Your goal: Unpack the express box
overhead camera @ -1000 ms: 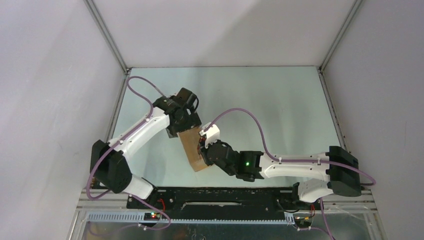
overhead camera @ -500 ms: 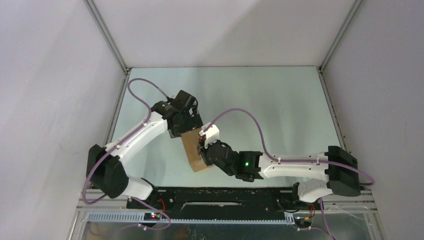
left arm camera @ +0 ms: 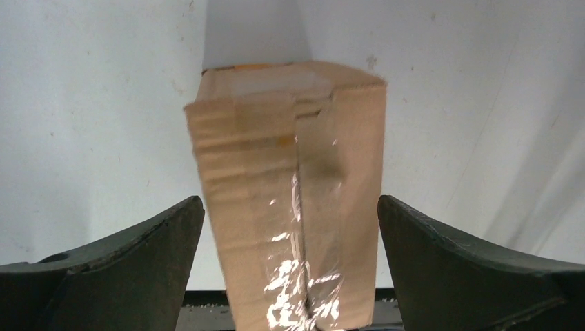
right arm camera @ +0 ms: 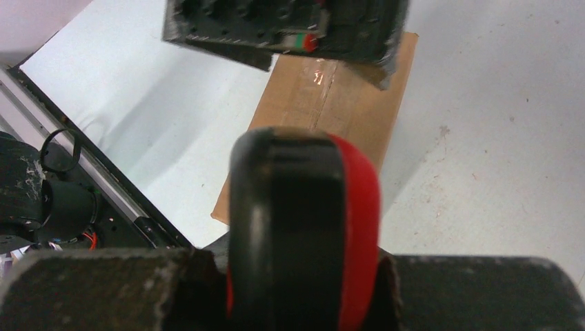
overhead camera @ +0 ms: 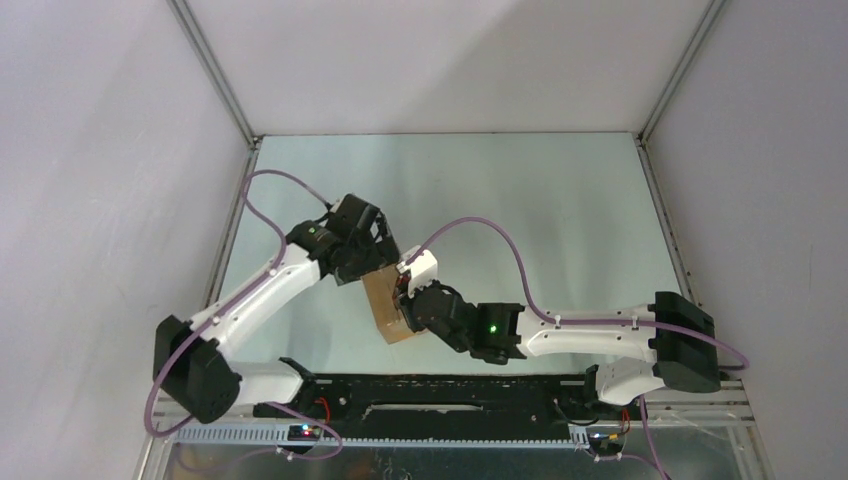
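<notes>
You have the express box (overhead camera: pixel 385 310) lying on the surface (overhead camera: pixel 520 190), left of centre and near the arm bases, with its long side running away from you and angled a little. It sits between the two arms.

The box is closed. In the left wrist view its top flaps meet along a centre seam, and a strip of clear tape (left arm camera: pixel 298 276) runs glossy down that seam. The cardboard beside the seam is creased. With the flaps shut and taped, you cannot see anything of what is inside.

Your left end effector (left arm camera: pixel 290 205) is released and spread wide. It hangs over the far end of the box with one finger on each side. A sliver of pale surface shows between each finger and the cardboard, so it is not gripping the box.

Your right end effector (right arm camera: pixel 296 270) is clenched on a red-and-black utility knife (right arm camera: pixel 303 221). The handle sits upright between the fingers and fills the middle of the right wrist view. Its tip cannot be made out there. From above, this end effector is at the right-hand side of the box, close against its long edge. You cannot tell whether the knife is touching the cardboard. In the right wrist view the box lies beyond the knife, and the black underside of the left end effector hangs over its far end.
</notes>
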Robot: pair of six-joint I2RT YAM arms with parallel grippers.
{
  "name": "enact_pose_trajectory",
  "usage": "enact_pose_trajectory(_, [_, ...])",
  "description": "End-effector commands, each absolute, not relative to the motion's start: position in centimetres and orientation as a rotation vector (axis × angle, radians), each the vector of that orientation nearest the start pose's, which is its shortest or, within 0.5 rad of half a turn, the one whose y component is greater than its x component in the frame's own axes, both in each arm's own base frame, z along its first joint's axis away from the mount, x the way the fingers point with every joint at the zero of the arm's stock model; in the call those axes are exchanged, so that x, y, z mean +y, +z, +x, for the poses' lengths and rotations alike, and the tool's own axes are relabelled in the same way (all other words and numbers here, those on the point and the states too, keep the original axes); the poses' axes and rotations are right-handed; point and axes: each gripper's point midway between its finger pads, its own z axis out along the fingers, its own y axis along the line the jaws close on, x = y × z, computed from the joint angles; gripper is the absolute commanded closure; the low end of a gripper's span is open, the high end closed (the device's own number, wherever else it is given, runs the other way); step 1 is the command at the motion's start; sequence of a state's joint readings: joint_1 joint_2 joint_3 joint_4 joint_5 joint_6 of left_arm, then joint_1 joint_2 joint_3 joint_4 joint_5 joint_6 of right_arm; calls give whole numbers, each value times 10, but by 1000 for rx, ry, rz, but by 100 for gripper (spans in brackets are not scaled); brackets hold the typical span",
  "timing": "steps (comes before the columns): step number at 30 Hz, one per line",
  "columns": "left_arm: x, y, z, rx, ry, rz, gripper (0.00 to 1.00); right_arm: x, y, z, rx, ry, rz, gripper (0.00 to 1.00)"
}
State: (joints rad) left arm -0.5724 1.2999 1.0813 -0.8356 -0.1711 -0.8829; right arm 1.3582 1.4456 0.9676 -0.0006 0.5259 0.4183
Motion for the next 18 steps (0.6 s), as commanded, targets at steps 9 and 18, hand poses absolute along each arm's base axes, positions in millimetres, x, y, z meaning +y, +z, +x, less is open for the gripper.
enact_pose_trajectory(9, [-139,162,190,2296,-451,-209,0,393,145,156,2003,563,-684,100])
enact_pose_trajectory(18, [-153,151,155,2081,-586,-249,0,384,147,161,2026,563,-680,100])
